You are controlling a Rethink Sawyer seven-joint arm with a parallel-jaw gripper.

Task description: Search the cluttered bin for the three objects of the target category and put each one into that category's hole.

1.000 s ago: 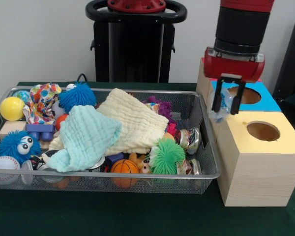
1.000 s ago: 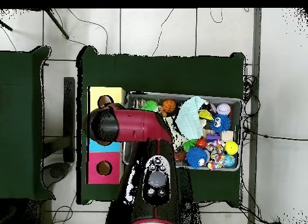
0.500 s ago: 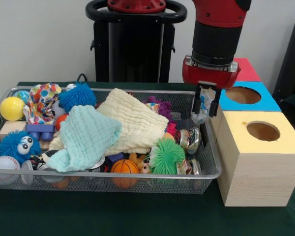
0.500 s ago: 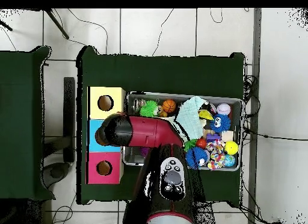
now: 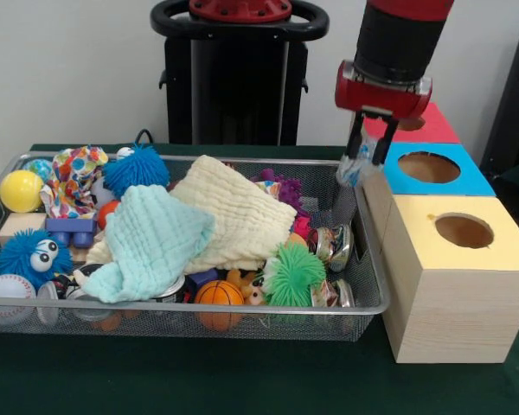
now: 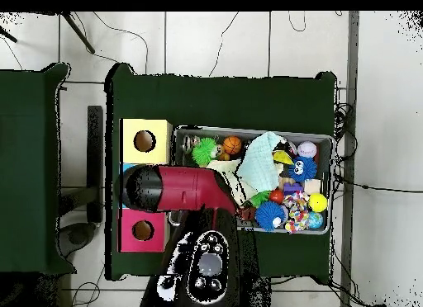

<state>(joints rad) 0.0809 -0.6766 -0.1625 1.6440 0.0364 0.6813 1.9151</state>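
At the left, the wire-mesh basket (image 5: 242,308) sits full of toys and cloths, with the cream cloth (image 5: 233,216) on top. Over its right rim I hold the gripper (image 5: 364,157) pinching a crinkly clear wrapper (image 5: 353,170). Next I'd centre it above the blue box (image 5: 432,169) hole before releasing.
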